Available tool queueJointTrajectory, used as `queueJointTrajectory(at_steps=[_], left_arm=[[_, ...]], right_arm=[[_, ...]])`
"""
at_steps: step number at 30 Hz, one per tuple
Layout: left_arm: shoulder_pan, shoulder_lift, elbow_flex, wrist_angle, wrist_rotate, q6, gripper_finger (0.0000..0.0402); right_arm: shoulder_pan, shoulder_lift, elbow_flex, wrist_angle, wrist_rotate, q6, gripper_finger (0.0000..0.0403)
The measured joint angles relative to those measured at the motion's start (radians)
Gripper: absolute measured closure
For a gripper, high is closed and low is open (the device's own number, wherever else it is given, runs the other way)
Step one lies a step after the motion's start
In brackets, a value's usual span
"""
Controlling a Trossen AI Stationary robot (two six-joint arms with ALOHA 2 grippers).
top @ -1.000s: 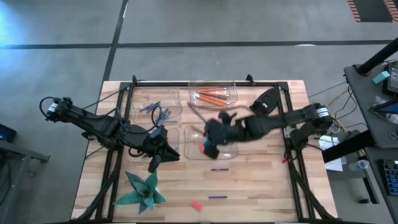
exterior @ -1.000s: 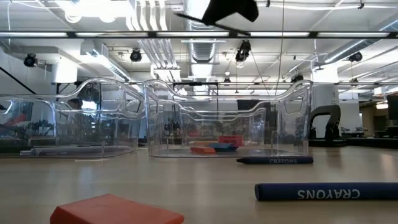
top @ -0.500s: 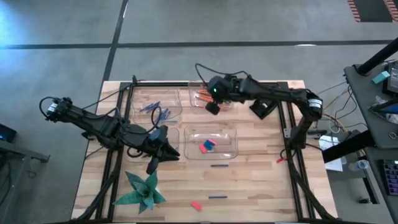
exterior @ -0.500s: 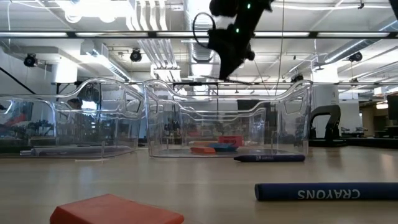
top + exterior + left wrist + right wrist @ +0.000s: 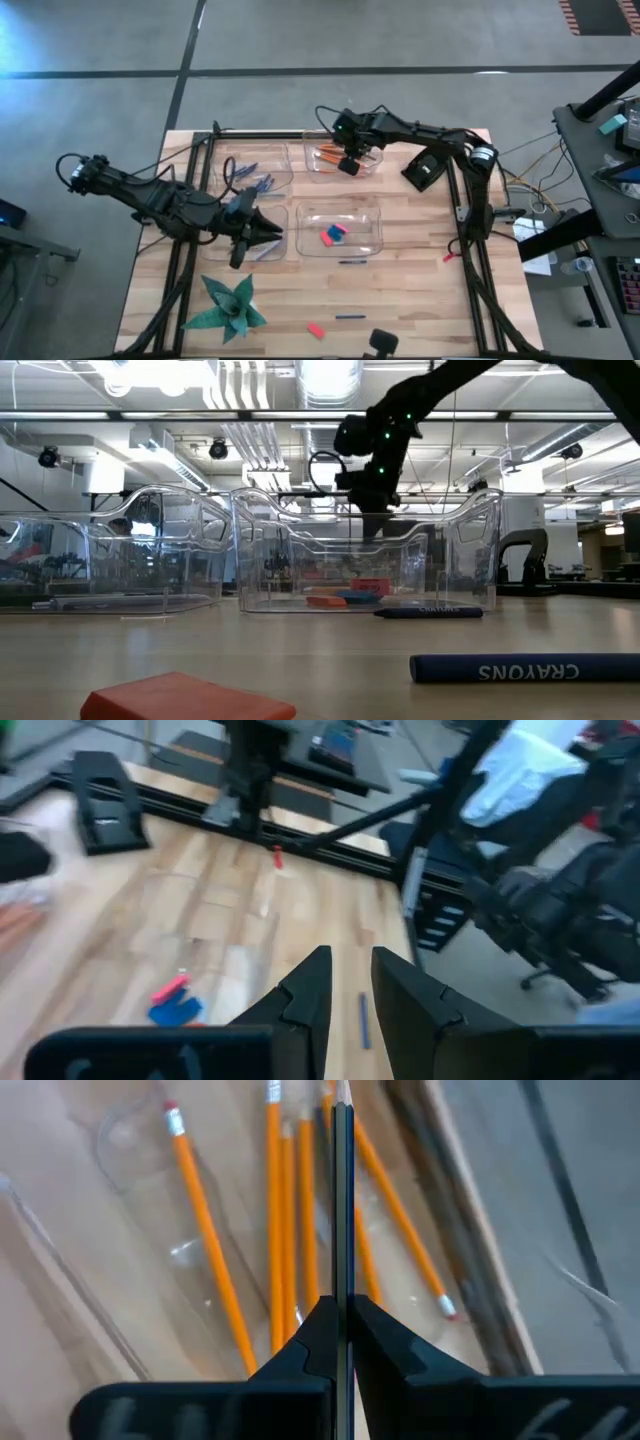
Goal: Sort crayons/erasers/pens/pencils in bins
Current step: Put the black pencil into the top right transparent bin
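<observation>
Above the bin [image 5: 372, 148] of pencils [image 5: 205, 1240], right gripper [image 5: 349, 166] clamps a pen [image 5: 342, 1200].

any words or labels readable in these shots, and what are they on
"CRAYONS", seen upside down, in pale letters on the dark blue crayon lying nearest the low camera on the wooden table.
Pale lettering on the second dark blue crayon, lying in front of the clear plastic bin: also "CRAYONS".
No other text shows in the high view or either wrist view.
</observation>
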Motion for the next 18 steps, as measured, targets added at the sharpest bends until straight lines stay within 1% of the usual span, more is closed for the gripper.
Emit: queueJointTrajectory(at_steps=[6, 12, 15, 18], left_arm=[[0.002, -0.004, -0.016, -0.002, -0.147, 0.000, 0.0340], [0.002, -0.022, -0.013, 0.001, -0.303, 0.000, 0.0340], [0.002, -0.028, -0.014, 0.002, -0.344, 0.000, 0.0340], [0.002, -0.028, -0.014, 0.003, -0.347, -0.001, 0.0340]], right_arm=[[-0.019, 0.048, 0.001, 0.014, -0.024, -0.151, 0.0390], [-0.019, 0.090, 0.001, 0.032, -0.056, -0.196, 0.0390], [-0.019, 0.112, 0.001, 0.033, -0.069, -0.196, 0.0390], [-0.019, 0.134, 0.001, 0.035, -0.070, -0.196, 0.0390]])
